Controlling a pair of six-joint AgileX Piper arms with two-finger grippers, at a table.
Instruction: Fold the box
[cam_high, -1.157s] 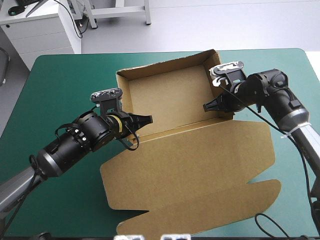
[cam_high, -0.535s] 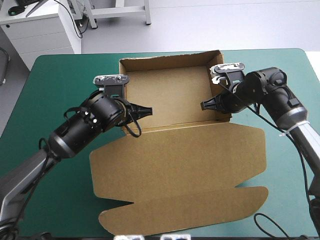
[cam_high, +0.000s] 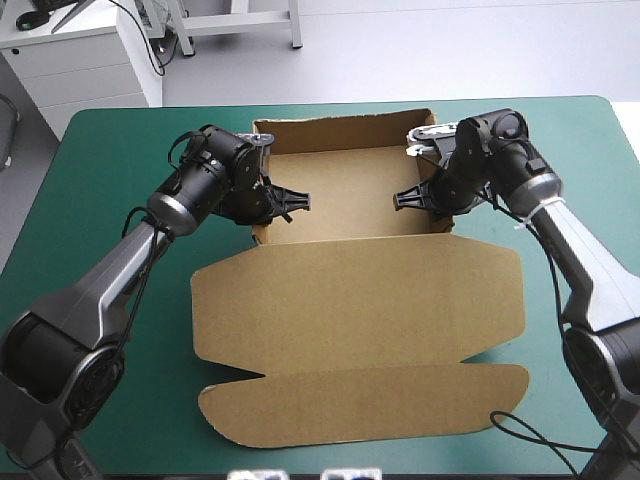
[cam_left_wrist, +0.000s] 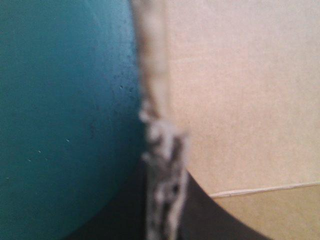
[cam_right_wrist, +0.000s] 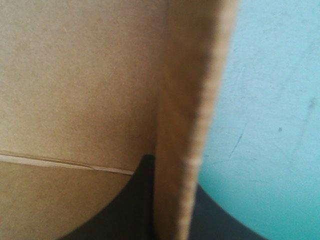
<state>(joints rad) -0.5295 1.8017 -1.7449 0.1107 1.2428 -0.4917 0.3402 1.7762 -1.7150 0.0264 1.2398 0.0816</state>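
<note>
The box, a cut sheet of plain brown corrugated board, is now squared to the edges of the desk with the teal-green cover. In the earlier views it lies askew, its near flaps swung toward the desk's right. The tray part is set toward the far edge with its back and side walls raised. The broad flat lid is spread toward the near edge, its tuck flap nearest the robot.

The left arm is swung farther toward the far edge than in the earlier views, where its fingers lie at the crease between tray and lid. The left pincer, two broad black fin-shaped fingers, is now clamped on the left side wall. In its wrist view the wall's raw edge runs out from between fingers that are all but closed, with teal-green cover on one side and brown board on the other. The right pincer, little moved, is likewise closed on the right side wall, the board pinched between its fingers.

From this it is judged that the turning is done and both side walls are being steadied upright. The lid is left untouched.

No brand, label or writing can be read on the board, the cover or the pincers.
</note>
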